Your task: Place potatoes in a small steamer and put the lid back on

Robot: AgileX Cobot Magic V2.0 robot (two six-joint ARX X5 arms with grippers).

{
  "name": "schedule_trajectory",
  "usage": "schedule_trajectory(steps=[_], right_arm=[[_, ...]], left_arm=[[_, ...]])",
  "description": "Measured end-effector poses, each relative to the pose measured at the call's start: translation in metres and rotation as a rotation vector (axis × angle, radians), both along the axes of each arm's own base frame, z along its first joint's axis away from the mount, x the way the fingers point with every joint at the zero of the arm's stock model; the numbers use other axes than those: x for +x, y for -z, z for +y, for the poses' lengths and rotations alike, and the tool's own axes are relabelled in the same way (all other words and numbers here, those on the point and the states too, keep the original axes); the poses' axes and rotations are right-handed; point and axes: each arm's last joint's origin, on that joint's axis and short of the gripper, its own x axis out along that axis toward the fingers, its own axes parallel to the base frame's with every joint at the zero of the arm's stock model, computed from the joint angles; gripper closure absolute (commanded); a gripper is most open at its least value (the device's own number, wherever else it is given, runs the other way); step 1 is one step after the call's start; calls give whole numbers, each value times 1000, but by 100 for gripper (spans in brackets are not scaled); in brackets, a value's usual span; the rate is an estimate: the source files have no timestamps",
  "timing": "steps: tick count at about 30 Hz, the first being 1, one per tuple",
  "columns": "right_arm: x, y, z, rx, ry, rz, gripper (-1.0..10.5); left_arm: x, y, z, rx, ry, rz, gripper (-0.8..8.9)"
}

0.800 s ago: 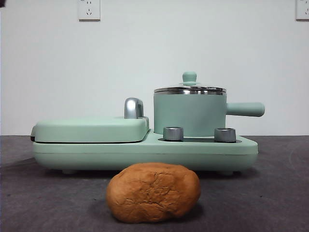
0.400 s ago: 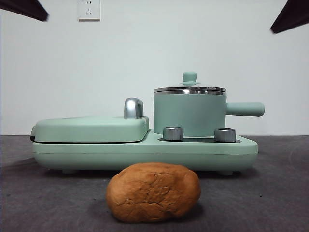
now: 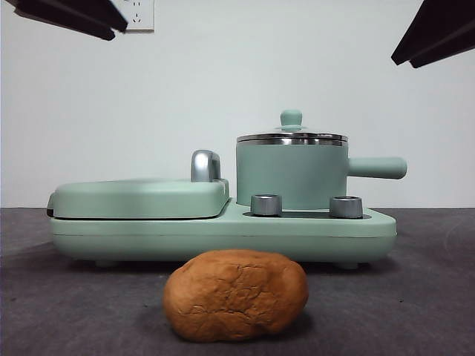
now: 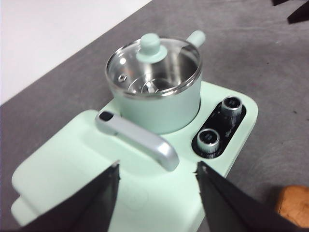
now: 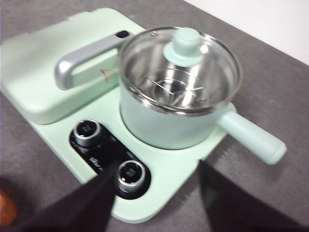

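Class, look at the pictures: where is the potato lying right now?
In the front view the potato lies on the dark table, nearest the camera, just in front of the green cooker base, untouched by either gripper.

Potato [image 3: 236, 294]: a single orange-brown oval lump with rough, cracked skin, lying on its long side on the dark grey counter [image 3: 415, 297], in front of the steamer and apart from it. Only its edge shows in the left wrist view [image 4: 294, 205].

Small steamer [image 3: 291, 176]: an upright mint-green cylindrical pot with a steel rim; its straight green side handle [image 3: 377, 167] projects level from the wall. A steel rack is visible inside through the lid [image 5: 176, 89].

Lid [image 3: 292, 136]: round clear glass with a steel rim and a mint-green knob [image 3: 291, 119], seated flat on the pot's rim, closing it.
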Motion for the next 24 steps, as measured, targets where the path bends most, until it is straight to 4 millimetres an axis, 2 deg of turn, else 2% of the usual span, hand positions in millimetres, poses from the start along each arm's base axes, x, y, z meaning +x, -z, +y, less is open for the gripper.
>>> schedule_trajectory(steps=[5,10,18,24], right_arm=[[0,0,0,-2,2,0,622],[0,0,0,-1,2,0,622],[0,0,0,5,6,1,623],[0,0,0,8,8,2,623]], left_arm=[[3,-6,-6,-28,-6,-67,532],[18,-5,-20,-83,-35,-99,532],[48,2,-59,-177,-4,-106,534],[84,0,-91,-178,5,-63,534]])
